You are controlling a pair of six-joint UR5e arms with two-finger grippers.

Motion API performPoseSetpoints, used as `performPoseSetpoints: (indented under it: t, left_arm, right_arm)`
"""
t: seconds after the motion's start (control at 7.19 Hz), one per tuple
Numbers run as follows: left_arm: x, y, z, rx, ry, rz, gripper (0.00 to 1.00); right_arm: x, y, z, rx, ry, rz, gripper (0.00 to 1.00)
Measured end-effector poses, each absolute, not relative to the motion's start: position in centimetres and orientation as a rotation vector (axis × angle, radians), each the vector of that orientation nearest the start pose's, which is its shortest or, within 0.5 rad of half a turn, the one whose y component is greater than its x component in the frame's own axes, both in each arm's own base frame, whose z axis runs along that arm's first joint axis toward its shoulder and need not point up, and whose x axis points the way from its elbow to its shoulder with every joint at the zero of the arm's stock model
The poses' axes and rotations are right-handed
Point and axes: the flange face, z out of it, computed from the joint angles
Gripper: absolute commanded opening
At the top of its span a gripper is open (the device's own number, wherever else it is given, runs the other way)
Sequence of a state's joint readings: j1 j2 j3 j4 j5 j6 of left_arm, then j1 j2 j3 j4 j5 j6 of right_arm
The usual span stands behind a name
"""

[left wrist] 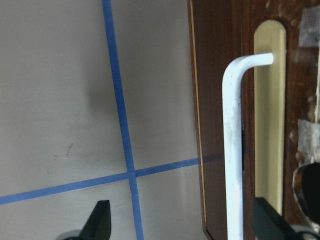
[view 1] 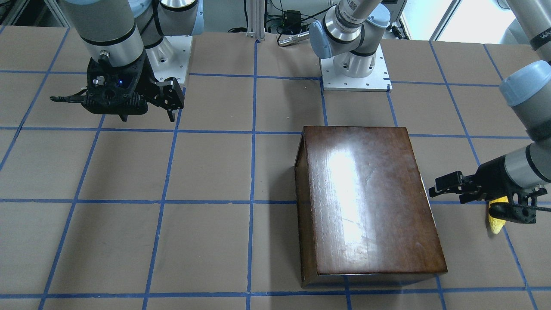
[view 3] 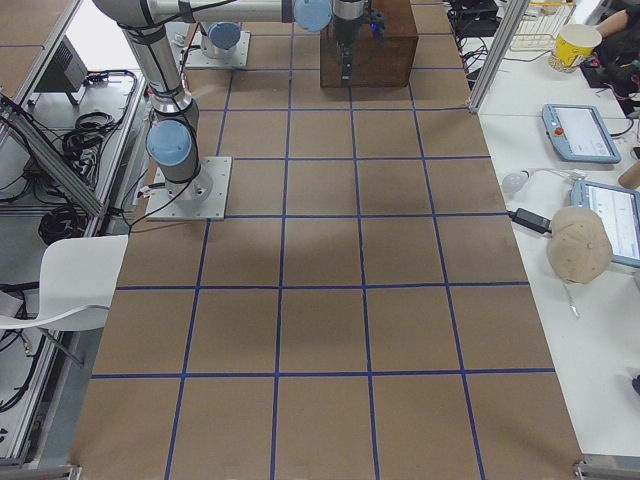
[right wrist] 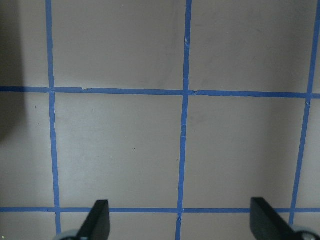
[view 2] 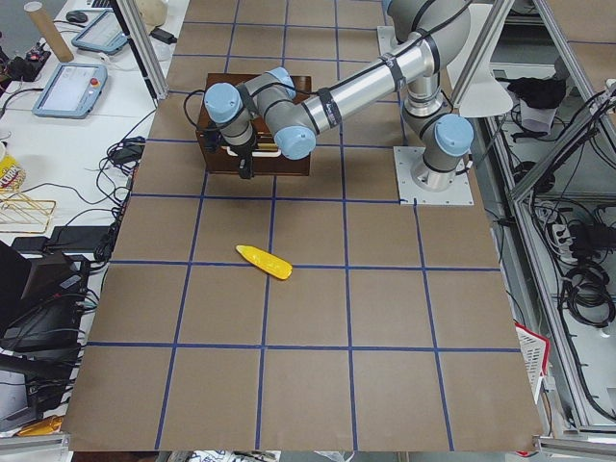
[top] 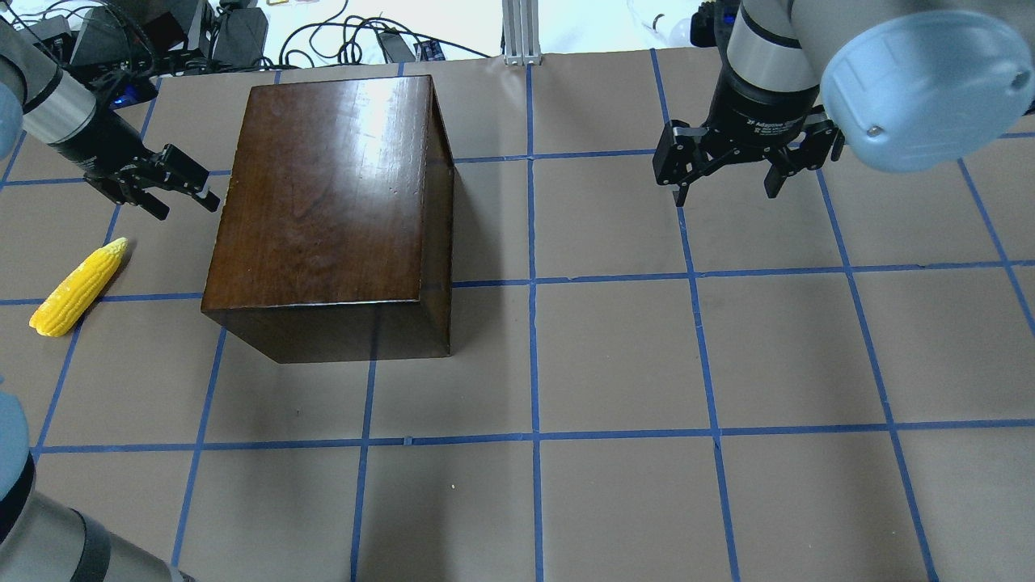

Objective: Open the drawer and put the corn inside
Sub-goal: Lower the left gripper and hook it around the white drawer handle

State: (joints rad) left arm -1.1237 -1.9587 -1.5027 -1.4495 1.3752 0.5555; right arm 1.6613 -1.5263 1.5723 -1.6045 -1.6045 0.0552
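Note:
The glossy dark-brown box (top: 323,202) stands on the table's left half. Its drawer (left wrist: 215,100) is shut. The drawer's worn dark front, with a white handle (left wrist: 232,150), faces my left gripper. My left gripper (top: 186,206) is open and empty at the drawer front. In the left wrist view the handle lies between its fingertips (left wrist: 100,220), close to the right one. The yellow corn (top: 79,287) lies on the table left of the box, apart from the gripper. It also shows in the front-facing view (view 1: 496,224). My right gripper (top: 724,190) is open and empty above the table's right half.
The brown table (top: 614,364) is marked with blue tape lines. The right wrist view shows only bare table (right wrist: 120,150). Both arm bases (view 1: 355,73) stand at the robot's edge. Cables and devices lie beyond the far edge.

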Motion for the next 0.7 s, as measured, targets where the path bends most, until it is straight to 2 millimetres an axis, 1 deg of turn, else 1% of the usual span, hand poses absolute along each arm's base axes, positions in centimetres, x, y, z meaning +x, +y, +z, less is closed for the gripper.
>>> performPoseSetpoints:
  t: [0.7]
  left_arm:
    - [12.5,-61.9,30.3,0.173,3.433,0.13,1.0]
  right_arm:
    - [17.5,-49.5,46.8,-0.056,3.176,0.016,1.0]
